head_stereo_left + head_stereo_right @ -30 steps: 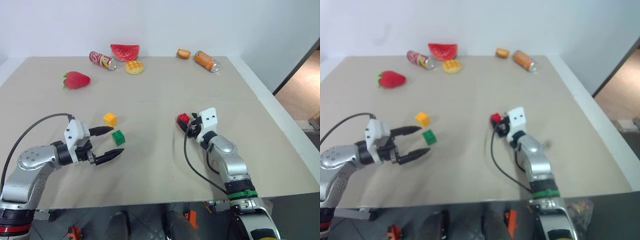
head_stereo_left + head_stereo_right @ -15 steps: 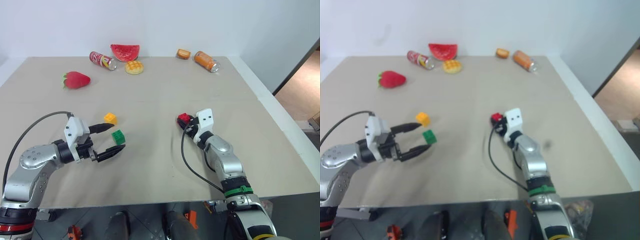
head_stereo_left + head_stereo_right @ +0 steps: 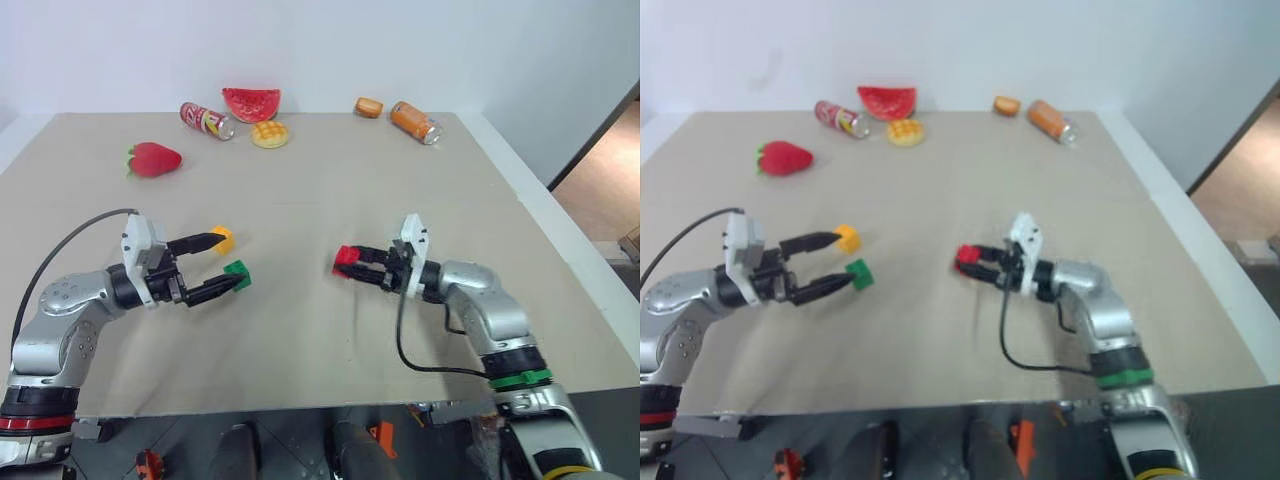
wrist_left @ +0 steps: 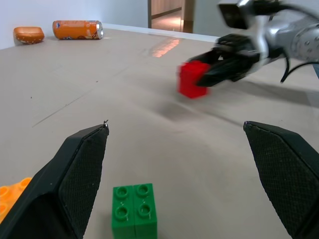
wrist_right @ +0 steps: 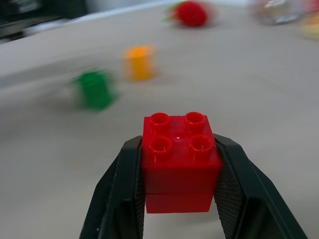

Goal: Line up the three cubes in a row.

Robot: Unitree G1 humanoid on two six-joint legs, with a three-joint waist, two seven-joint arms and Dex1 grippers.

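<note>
My right gripper point(image 3: 350, 263) is shut on the red cube point(image 3: 345, 260) and points left. It holds the cube just above the table's middle; the cube's studs point(image 5: 177, 130) face up between the fingers point(image 5: 124, 194). My left gripper point(image 3: 226, 265) is open and level, pointing right. The green cube point(image 4: 134, 218) lies on the table below the level of its fingers point(image 4: 82, 164). The yellow-orange cube point(image 3: 223, 240) sits just outside the far finger's tip. The red cube is a short way to the right of the other two.
Along the table's far edge lie a strawberry toy point(image 3: 154, 160), a red can point(image 3: 205, 120), a watermelon slice point(image 3: 251, 103), a waffle pastry point(image 3: 269, 134), a small orange bun point(image 3: 369, 107) and an orange can point(image 3: 414, 122). The table's right edge point(image 3: 560, 230) drops off beside a doorway.
My right gripper has shut on the red cube, swung round to point left and carried it left and nearer to me. My left gripper has risen a little.
</note>
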